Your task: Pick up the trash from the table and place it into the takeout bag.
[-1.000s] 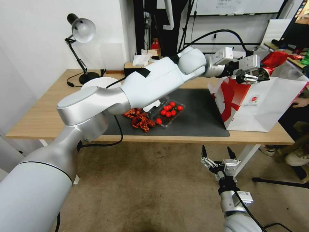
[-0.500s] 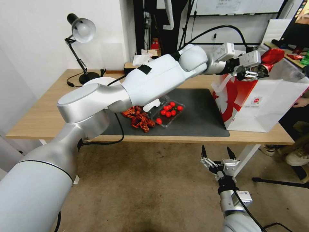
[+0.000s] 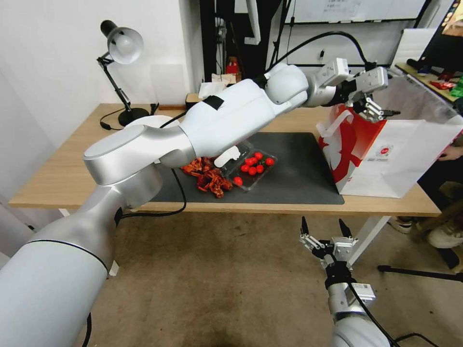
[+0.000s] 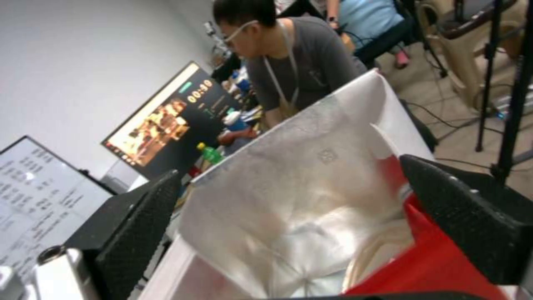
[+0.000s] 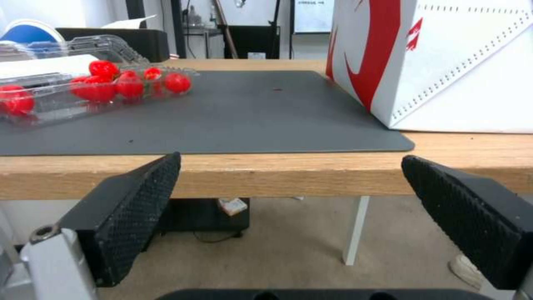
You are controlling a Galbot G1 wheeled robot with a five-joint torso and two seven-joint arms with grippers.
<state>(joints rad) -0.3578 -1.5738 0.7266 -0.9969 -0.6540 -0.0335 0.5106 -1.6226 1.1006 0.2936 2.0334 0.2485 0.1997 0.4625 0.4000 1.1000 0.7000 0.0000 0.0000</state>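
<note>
The left end effector (image 3: 381, 108) hangs wide open and empty over the mouth of the takeout bag (image 3: 400, 159) on the table (image 3: 62, 178). The right end effector (image 3: 325, 231) waits open below the table edge.

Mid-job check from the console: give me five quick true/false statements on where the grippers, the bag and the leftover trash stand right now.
1. The left gripper is over the open takeout bag. True.
2. The left gripper's jaws are shut on a red wrapper. False: the jaws are open and nothing is between them.
3. The right gripper is on the dark mat. False: it hangs open below the front edge of the table.
4. A clear tray of cherry tomatoes lies on the mat. True.
5. The takeout bag lies flat on its side. False: it stands upright at the mat's right end.
</note>
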